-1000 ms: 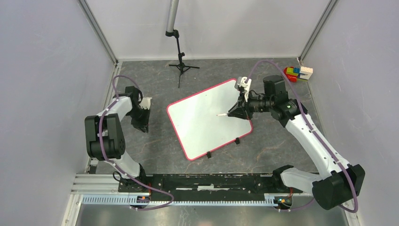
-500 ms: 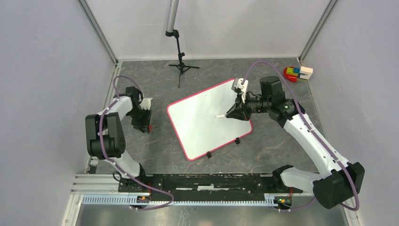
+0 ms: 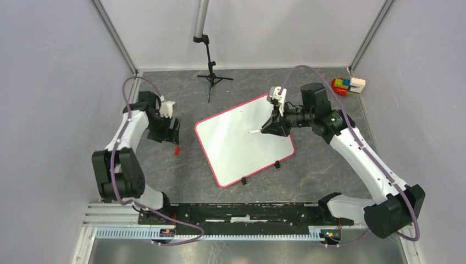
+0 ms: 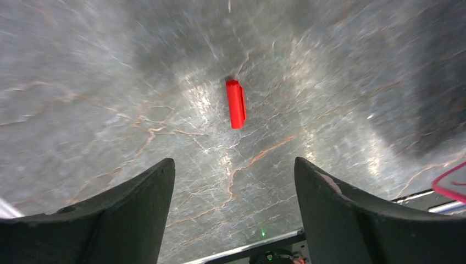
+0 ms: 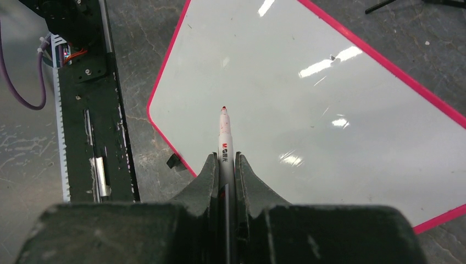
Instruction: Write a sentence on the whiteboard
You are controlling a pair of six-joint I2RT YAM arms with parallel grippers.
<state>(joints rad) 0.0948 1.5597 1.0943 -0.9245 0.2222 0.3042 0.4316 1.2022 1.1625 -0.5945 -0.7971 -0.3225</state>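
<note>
left gripper (image 4: pixel 233 168) wide above small red plastic cap (image 4: pixel 236 103) | right gripper (image 5: pixel 224 159) clamps white red-tipped marker (image 5: pixel 224 129) | we fear tip skidding on glossy pink-framed whiteboard (image 5: pixel 329 110)

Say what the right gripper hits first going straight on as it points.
Probably the whiteboard: the marker in the right gripper aims at its white face; the gap is unclear.

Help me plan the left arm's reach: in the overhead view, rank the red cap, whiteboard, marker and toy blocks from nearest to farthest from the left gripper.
From the left gripper:
1. The red cap, on the table right by its fingertips.
2. The whiteboard, to its right, mid-table.
3. The marker, held over the board's right half.
4. The toy blocks, in the far right corner.
</note>
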